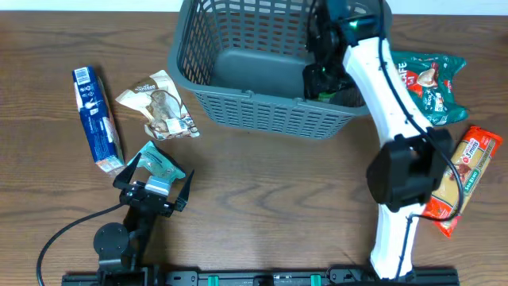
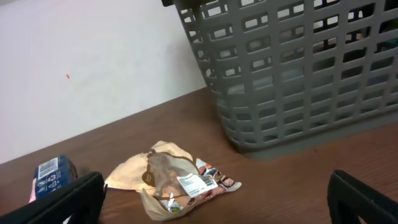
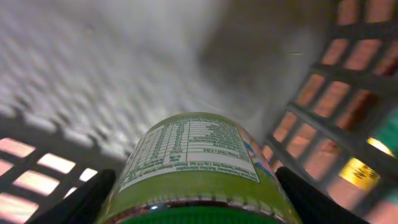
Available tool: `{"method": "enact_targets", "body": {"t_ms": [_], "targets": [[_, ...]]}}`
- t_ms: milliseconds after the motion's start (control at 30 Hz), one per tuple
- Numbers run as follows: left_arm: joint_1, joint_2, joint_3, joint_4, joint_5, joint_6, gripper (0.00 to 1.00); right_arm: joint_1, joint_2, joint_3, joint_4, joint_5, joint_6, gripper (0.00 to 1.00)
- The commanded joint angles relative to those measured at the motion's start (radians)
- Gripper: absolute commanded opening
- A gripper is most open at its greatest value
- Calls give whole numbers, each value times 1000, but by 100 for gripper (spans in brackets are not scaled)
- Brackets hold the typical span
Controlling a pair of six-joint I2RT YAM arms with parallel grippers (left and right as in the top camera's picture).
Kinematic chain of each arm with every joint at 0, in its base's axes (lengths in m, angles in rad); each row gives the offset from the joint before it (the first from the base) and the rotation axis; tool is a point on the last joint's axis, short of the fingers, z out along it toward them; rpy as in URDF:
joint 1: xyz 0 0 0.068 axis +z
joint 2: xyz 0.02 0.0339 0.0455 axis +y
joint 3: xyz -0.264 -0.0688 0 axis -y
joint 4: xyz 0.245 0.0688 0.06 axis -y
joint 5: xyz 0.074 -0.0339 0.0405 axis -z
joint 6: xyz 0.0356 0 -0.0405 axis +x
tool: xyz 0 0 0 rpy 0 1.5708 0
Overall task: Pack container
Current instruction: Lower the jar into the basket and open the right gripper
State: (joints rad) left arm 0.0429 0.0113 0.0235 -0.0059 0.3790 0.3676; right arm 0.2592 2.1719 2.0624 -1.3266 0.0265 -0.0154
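The dark grey slotted basket point(image 1: 238, 99) stands at the back middle of the table. It also shows in the left wrist view point(image 2: 298, 81) and, from inside, in the right wrist view point(image 3: 336, 106). My right gripper point(image 1: 321, 78) reaches down into the basket's right end. It point(image 3: 193, 208) is shut on a green-labelled jar point(image 3: 193, 155) with a green lid, held close above the basket floor. My left gripper point(image 1: 157, 181) is open and empty near the front left, well above a teal packet point(image 1: 161, 163). In its own view the left gripper point(image 2: 211, 205) faces a beige snack packet point(image 2: 174, 180).
A blue packet point(image 1: 97, 119) and the beige snack packet point(image 1: 159, 106) lie left of the basket. A green bag point(image 1: 429, 83) and an orange packet point(image 1: 464, 179) lie to the right, beside the right arm. The blue packet shows at the left edge of the left wrist view point(image 2: 53, 174).
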Motion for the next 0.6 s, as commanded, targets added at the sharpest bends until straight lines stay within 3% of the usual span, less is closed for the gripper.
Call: {"method": "enact_targets", "body": {"t_ms": [0,567], "targets": [[-3,-1,-19,-34,18,9,99,-1,19,20,-2,-9,-16,1],[-3,-1,-19,-34,18,9,99,-1,69,18,-15,-10,-16,1]]}}
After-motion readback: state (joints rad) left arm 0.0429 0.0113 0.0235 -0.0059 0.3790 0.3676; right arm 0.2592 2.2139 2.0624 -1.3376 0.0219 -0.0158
